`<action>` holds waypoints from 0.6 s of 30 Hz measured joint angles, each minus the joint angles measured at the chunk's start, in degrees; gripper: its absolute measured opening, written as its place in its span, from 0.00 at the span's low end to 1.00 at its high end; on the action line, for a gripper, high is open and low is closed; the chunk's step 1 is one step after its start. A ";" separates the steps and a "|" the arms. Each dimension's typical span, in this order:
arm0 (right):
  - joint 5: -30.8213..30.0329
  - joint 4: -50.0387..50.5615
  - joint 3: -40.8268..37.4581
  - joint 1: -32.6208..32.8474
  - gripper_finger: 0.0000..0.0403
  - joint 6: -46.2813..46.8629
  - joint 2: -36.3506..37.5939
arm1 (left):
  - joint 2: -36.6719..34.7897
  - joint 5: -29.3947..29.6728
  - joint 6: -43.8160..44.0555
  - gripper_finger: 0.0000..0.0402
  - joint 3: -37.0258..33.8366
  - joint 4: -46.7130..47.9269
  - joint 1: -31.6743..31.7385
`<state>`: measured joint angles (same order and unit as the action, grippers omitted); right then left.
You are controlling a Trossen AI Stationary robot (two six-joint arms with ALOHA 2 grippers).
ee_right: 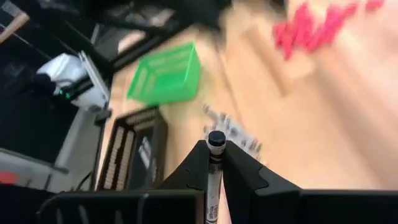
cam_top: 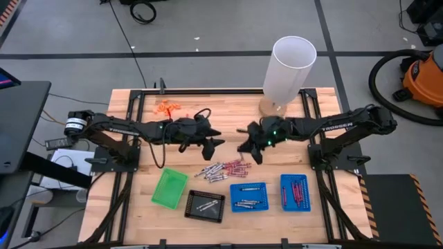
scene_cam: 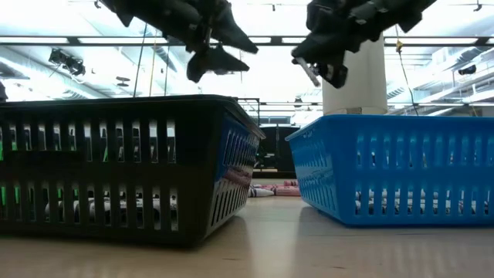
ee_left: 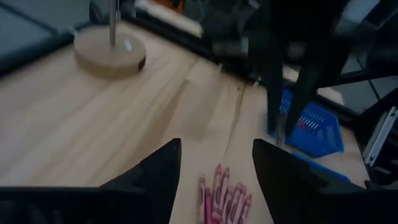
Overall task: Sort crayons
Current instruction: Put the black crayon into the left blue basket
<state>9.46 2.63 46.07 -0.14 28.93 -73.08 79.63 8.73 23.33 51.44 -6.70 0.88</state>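
A pile of maroon and grey-white crayons (cam_top: 225, 169) lies on the wooden table between my two grippers and the row of trays; the left wrist view shows its maroon ones (ee_left: 224, 196). My left gripper (cam_top: 210, 145) hangs open above the table, left of the pile, with nothing between its fingers (ee_left: 163, 174). My right gripper (cam_top: 245, 148) hangs above the table's middle, just right of the left one, shut on one grey-white crayon with a dark end (ee_right: 216, 140). In the low view both grippers, the left (scene_cam: 224, 58) and the right (scene_cam: 312, 73), are well above the trays. My right gripper pinches the grey-white crayon between its two fingers, which lie along the stick. The crayon's dark end (ee_right: 216, 138) pokes out just past the fingertips (ee_right: 200, 155). The fingers slant down from the table's right side. The crayon is lifted clear of the table.
Four small trays stand in a row near the front edge: green (cam_top: 169, 188), black (cam_top: 205, 205) and two blue (cam_top: 248, 196) (cam_top: 295, 191), three of them with crayons inside. A tall white cylinder on a round wooden base (cam_top: 291, 69) stands at the back. Orange bits (cam_top: 168, 107) lie at the far left.
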 joint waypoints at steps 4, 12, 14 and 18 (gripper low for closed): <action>-1.14 -0.25 -2.37 5.44 0.09 6.07 -0.80 | -3.39 0.20 -3.09 0.49 0.04 0.15 -0.03; -6.49 -0.72 0.52 16.50 0.09 17.42 -9.54 | -8.44 0.00 -6.52 0.48 -0.02 1.32 -6.73; -8.06 0.39 2.41 18.57 0.09 19.81 -12.43 | -8.57 -0.05 -6.58 0.48 0.02 1.16 -8.46; -12.07 7.34 7.52 21.86 0.09 23.53 -17.83 | -9.24 -3.51 -6.62 0.48 0.04 1.23 -11.18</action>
<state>-2.61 9.97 53.59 21.73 52.47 -90.91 70.39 5.23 16.71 51.48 -5.47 -10.30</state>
